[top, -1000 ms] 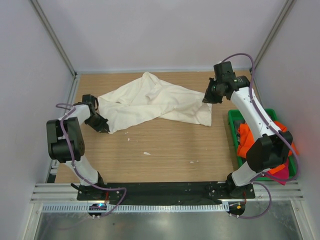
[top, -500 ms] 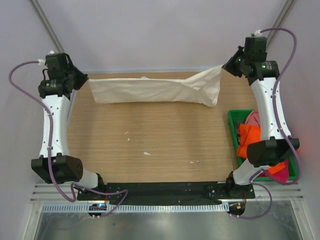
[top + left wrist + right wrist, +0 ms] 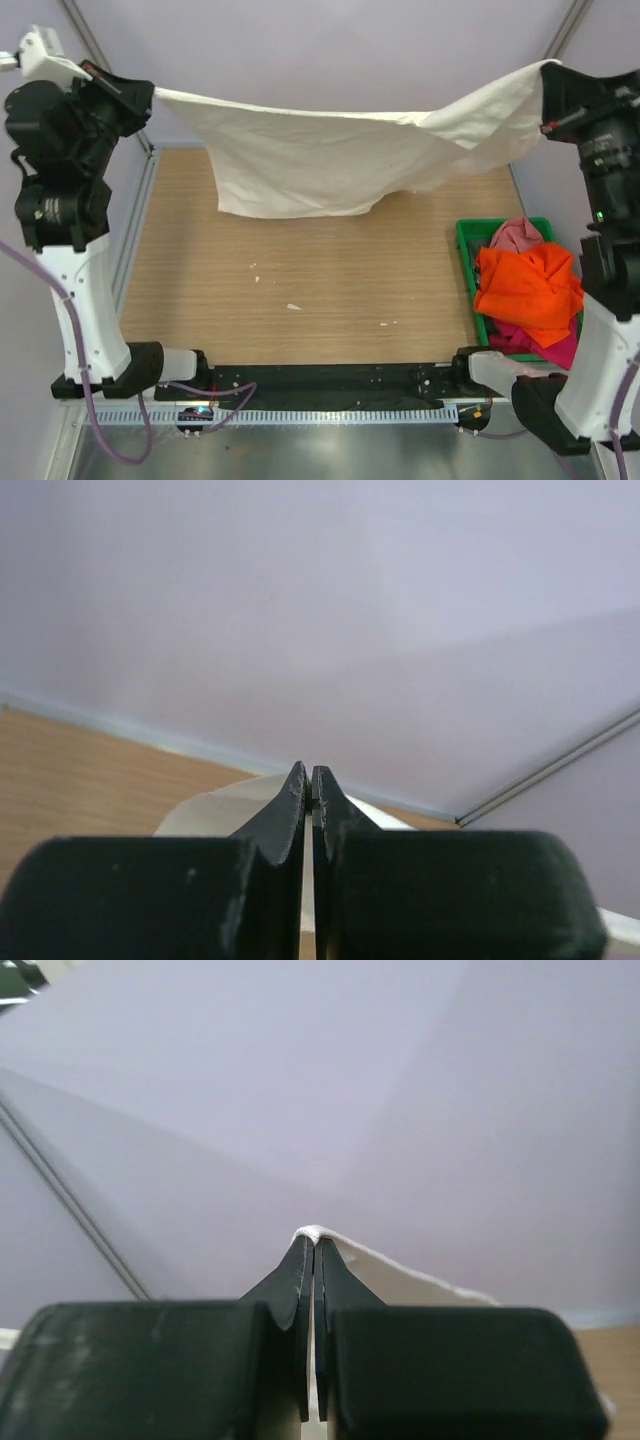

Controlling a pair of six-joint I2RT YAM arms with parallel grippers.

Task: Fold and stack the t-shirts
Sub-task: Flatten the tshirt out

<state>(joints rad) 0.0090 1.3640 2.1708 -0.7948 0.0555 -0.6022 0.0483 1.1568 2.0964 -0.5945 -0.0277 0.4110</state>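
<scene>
While the left gripper (image 3: 150,93) stood high over the table's far-left corner, its jaws were clenched on one upper corner of the cream-white t-shirt (image 3: 320,165). The left wrist view showed the two fingers pressed together, with pale cloth just behind their tips. From there the shirt hung as a sagging sheet in the air above the far edge of the table (image 3: 330,290). Its lower hem hung loose, clear of the wood, and a fold was bunched towards the right. Over the far-right corner the right gripper (image 3: 548,80) was likewise clamped on the other upper corner, a thin rim of cloth showing at its tips. At the right edge the green bin (image 3: 465,250) held the orange t-shirt (image 3: 528,282), the dusty pink t-shirt (image 3: 515,235) and the magenta t-shirt (image 3: 548,345).

The step in hand looked like spreading the shirt before laying it flat. Done well, both grips would be firm and level, the arms drawn apart only enough to take out the sag without pulling cloth from the jaws. The hem should meet the wood first, near the table's middle, and the rest should be laid down after it. The bunched right side would likely want smoothing.
</scene>
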